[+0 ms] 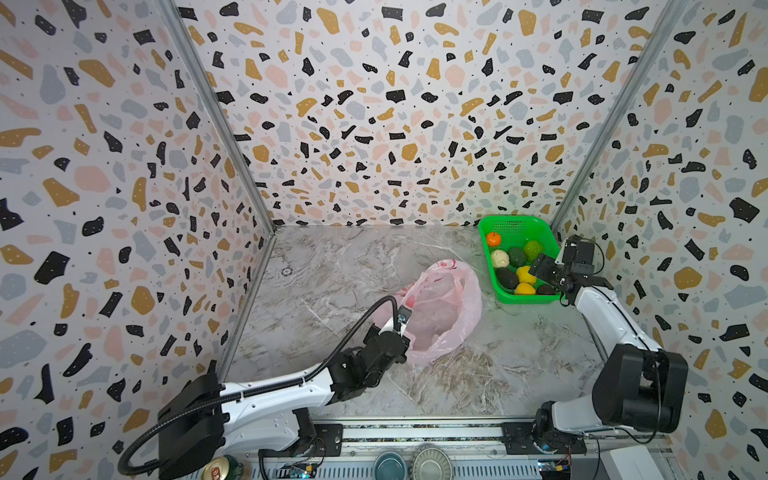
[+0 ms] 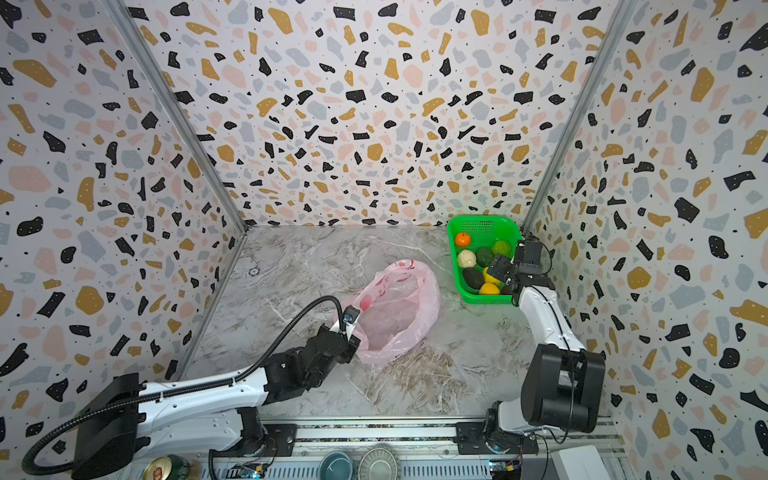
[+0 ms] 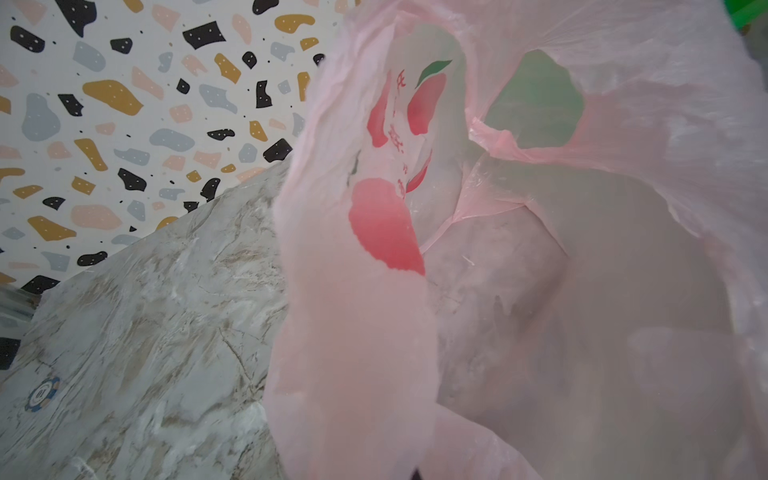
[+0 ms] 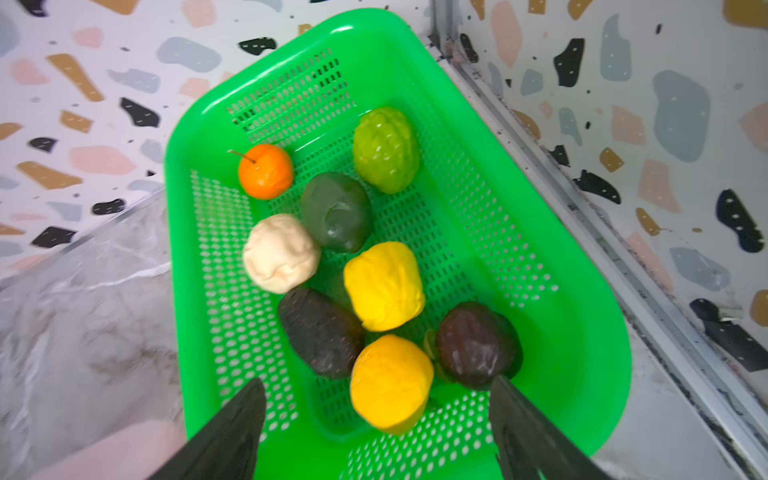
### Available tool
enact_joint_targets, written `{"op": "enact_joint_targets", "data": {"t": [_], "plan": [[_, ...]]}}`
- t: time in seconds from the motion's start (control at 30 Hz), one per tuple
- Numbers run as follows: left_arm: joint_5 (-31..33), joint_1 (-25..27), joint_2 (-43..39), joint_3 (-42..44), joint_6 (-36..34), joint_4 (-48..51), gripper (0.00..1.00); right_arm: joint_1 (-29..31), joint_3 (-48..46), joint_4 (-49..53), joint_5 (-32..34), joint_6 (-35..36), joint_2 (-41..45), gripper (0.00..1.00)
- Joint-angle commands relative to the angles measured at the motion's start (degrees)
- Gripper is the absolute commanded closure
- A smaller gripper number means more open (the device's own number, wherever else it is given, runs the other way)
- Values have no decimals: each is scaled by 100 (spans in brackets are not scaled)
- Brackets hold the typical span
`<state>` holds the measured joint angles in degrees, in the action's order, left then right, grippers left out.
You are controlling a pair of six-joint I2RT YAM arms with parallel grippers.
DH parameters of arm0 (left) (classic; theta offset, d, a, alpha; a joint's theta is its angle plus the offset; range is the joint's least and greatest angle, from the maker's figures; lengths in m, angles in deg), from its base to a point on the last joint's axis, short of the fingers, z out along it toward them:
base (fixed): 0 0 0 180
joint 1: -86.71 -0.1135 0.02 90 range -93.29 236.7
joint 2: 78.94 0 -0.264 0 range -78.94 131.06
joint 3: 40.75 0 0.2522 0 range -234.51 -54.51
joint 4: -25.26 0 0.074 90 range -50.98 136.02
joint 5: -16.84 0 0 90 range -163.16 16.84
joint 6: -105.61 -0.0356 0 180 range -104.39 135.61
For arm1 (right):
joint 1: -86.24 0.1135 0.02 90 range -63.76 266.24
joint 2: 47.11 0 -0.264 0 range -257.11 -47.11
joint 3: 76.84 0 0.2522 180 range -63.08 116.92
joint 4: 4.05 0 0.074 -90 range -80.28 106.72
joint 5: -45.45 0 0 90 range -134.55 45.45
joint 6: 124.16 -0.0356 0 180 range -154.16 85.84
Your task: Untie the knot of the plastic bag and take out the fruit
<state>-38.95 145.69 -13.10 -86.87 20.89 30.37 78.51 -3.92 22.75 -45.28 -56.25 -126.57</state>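
The pink plastic bag (image 1: 444,307) (image 2: 401,316) lies mid-table with its mouth wide; I see only table through its film (image 3: 374,332), and no knot shows. My left gripper (image 1: 401,323) (image 2: 350,322) is shut on the bag's near rim, its jaws hidden behind pink film in the left wrist view. The fruit (image 1: 517,268) lies in the green basket: orange (image 4: 265,171), yellow-green (image 4: 385,149), dark green (image 4: 336,212), cream (image 4: 280,253), yellow (image 4: 384,286) and blackish (image 4: 320,332) pieces. My right gripper (image 4: 378,384) (image 1: 540,268) hangs open over the basket's near end, above an orange-yellow fruit (image 4: 390,399).
The green perforated basket (image 1: 515,224) (image 4: 561,291) sits in the back right corner against the walls. A small round chip (image 1: 286,272) (image 3: 41,392) lies on the marble at the left. A can (image 1: 224,469) and two bowls (image 1: 390,465) sit by the front rail.
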Motion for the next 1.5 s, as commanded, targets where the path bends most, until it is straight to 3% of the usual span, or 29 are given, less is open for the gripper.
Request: {"op": "enact_joint_targets", "data": {"t": [0.0, 0.23, 0.33, 0.43, 0.53, 0.83, 0.93, 1.17, 1.3, 1.47], "plan": [[-824, -604, 384, -327, -470, -533, 100, 144, -374, 338, -305, -150, 537, 14], [-1641, -1254, 1135, -768, -524, -877, 100, 436, -822, 554, -574, -333, 1229, 13], [-2107, -1328, 1083, -877, -395, -669, 56, 523, -848, 620, -668, -334, 1341, 12], [-2406, -1328, 794, -819, -294, -319, 19, 594, -831, 682, -678, -308, 1438, 10], [-2527, -1328, 345, -731, -169, 100, 0, 623, -846, 691, -741, -304, 1538, 7], [-3742, -1332, -1477, -148, 14, 863, 0, 794, -897, 618, -843, -233, 1608, 4], [-3738, -1328, -1914, -159, 197, 1202, 0, 886, -998, 462, -893, -167, 1690, 3], [-1522, -1337, -3531, 241, 276, 1053, 1, 979, -1689, -230, -941, 239, 1933, 1], [-397, -1458, -3424, 239, 195, 1216, 1, 1108, -1910, -603, -700, 513, 1926, 1], [185, -2030, -3039, 348, -9, 654, 1, 1266, -2256, -1424, -290, 977, 1889, 1]]}}
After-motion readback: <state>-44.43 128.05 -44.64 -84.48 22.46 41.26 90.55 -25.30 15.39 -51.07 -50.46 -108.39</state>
